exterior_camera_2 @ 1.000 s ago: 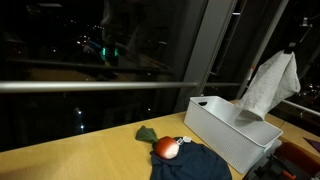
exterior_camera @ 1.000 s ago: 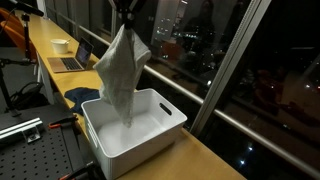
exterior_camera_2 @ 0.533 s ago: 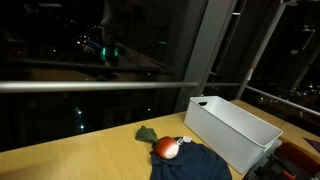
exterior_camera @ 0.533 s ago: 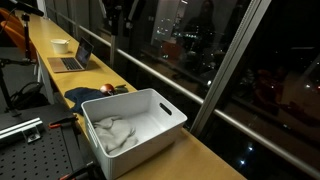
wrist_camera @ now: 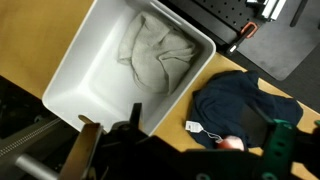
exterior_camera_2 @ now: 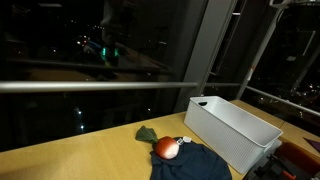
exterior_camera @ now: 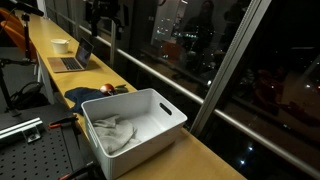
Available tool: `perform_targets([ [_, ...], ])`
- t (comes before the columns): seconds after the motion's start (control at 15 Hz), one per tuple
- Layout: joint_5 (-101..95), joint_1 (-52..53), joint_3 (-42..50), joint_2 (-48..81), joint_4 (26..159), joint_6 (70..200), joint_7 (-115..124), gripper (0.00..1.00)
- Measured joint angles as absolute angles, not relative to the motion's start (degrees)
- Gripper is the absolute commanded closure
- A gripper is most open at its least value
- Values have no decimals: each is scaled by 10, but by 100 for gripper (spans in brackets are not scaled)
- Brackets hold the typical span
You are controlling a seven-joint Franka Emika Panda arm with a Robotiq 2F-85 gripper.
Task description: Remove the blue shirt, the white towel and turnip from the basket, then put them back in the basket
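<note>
The white basket (exterior_camera: 160,105) (exterior_camera_2: 240,125) (wrist_camera: 85,60) stands on the wooden bench by the window. The white towel (exterior_camera: 112,133) (wrist_camera: 155,50) lies crumpled inside it. Beside the basket the blue shirt (exterior_camera: 80,96) (exterior_camera_2: 190,163) (wrist_camera: 245,105) is spread on the bench, a paper tag at its edge. The red-and-white turnip (exterior_camera: 108,89) (exterior_camera_2: 166,148) (wrist_camera: 232,143) rests on the shirt. My gripper (exterior_camera: 103,15) (wrist_camera: 205,122) hangs high above the shirt's side of the basket, open, with nothing between its fingers (wrist_camera: 135,110).
A laptop (exterior_camera: 68,62) and a white bowl (exterior_camera: 60,45) sit farther along the bench. A window rail runs behind the basket. A perforated metal plate (exterior_camera: 30,130) and a black mat (wrist_camera: 275,40) lie on the basket's near side.
The gripper opened and let go of the white towel, which dropped into the basket. The arm then came down a little and moved away toward the shirt.
</note>
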State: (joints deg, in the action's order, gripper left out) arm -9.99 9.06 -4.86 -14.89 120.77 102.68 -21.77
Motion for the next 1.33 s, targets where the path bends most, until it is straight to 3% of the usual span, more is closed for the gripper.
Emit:
perform_targets([
  [0.67, -102, 144, -128, 21, 1191, 1185, -216, 0],
  [1.33, -145, 167, -135, 291, 957, 1208, -215, 0],
])
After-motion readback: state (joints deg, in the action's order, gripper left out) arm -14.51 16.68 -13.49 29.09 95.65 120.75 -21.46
